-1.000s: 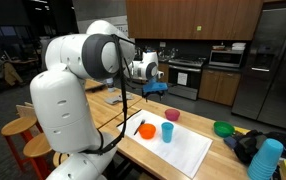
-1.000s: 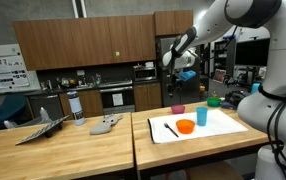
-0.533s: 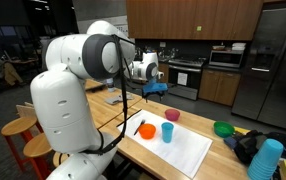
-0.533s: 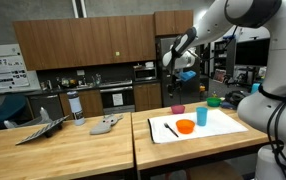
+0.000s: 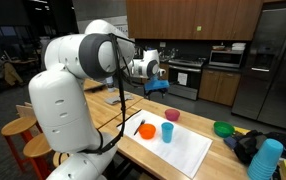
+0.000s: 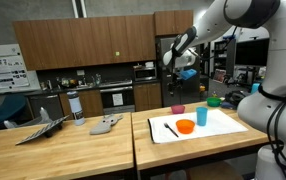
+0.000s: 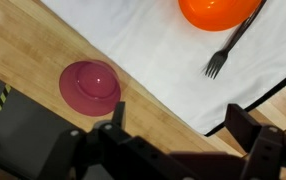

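Even indoor light, soft shadows; wrist view slightly blurred, foreground dark

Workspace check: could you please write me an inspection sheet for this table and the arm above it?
Surface: wooden table, partly covered by a white cloth.
Job's things: pink bowl on bare wood beside the cloth; orange bowl and fork on the cloth.
Clutter: blue cup, green bowl.
Grippers: gripper open, empty, high above the table.
Cables: black cable hanging along the arm.
Surroundings: kitchen cabinets, fridge.
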`<state>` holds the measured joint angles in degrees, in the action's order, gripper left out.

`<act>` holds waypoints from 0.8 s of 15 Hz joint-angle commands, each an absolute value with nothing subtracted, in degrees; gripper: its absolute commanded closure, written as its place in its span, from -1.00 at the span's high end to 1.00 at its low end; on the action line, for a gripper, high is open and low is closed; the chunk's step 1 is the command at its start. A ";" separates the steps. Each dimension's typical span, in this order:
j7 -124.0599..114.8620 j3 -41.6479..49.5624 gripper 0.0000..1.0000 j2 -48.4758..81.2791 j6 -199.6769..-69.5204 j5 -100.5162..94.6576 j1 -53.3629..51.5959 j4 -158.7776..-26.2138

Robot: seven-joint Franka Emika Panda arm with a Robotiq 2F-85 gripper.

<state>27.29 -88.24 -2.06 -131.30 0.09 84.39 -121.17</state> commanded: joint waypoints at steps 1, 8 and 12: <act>26.40 -87.31 1.00 -4.82 -130.64 -0.62 84.06 -119.18; 26.13 -84.52 1.00 -7.46 -129.79 0.17 83.10 -118.04; 25.85 -79.68 1.00 -8.77 -128.20 2.58 81.42 -119.41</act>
